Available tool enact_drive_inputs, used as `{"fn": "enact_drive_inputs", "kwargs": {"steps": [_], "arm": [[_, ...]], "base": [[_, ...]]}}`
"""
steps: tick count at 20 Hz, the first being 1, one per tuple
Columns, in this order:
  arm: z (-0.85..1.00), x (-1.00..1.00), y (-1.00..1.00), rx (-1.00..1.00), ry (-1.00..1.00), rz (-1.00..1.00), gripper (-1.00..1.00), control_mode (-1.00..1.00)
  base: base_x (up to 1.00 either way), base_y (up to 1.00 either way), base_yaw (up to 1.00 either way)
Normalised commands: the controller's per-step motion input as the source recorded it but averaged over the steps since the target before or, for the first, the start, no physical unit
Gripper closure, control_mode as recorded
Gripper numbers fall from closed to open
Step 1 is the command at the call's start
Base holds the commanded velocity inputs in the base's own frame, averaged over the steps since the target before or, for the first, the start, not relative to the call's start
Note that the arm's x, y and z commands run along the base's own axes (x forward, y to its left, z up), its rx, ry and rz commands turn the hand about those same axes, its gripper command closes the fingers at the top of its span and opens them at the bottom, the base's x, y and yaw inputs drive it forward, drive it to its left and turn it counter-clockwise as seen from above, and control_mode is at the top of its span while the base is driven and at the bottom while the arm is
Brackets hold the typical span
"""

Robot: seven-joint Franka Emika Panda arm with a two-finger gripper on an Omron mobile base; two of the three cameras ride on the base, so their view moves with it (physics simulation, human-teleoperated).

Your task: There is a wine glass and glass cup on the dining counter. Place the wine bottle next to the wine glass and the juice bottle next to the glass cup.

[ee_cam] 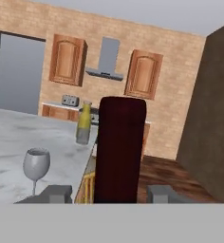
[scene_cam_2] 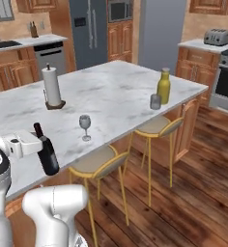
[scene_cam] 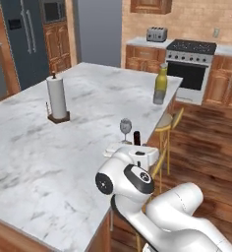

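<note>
My gripper (scene_cam_2: 38, 144) is shut on the wine bottle (scene_cam_2: 47, 152), a dark bottle held upright at the near edge of the dining counter (scene_cam_2: 111, 96). In the hand view the wine bottle (ee_cam: 119, 149) stands between both fingers (ee_cam: 57, 193). Only its cap (scene_cam: 136, 137) shows above my hand in the left base view. The wine glass (scene_cam_2: 85, 126) stands on the marble a short way from the bottle, also seen as the wine glass (scene_cam: 125, 129) and the wine glass (ee_cam: 36, 166). At the far corner the yellow juice bottle (scene_cam_2: 163, 87) stands beside the glass cup (scene_cam_2: 155, 101).
A paper towel roll (scene_cam_2: 51, 87) stands on the far side of the counter. Two yellow-legged stools (scene_cam_2: 94, 164) (scene_cam_2: 157, 126) sit along the counter's side. A stove (scene_cam: 191, 64) and a toaster (scene_cam: 157, 34) line the back wall across the wood floor.
</note>
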Motion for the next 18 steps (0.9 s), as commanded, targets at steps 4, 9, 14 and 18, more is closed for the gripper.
{"fn": "enact_drive_inputs", "kwargs": {"steps": [4, 9, 14, 18], "arm": [[0.00, 0.00, 0.00, 0.00, 0.00, 0.00, 1.00, 1.00], [0.00, 0.00, 0.00, 0.00, 0.00, 0.00, 1.00, 1.00], [0.00, 0.00, 0.00, 0.00, 0.00, 0.00, 1.00, 1.00], [0.00, 0.00, 0.00, 0.00, 0.00, 0.00, 1.00, 1.00]], "base": [[0.43, -0.32, 0.32], [0.52, -0.32, 0.22], [0.36, -0.09, 0.12], [0.14, -0.03, 0.16]]}}
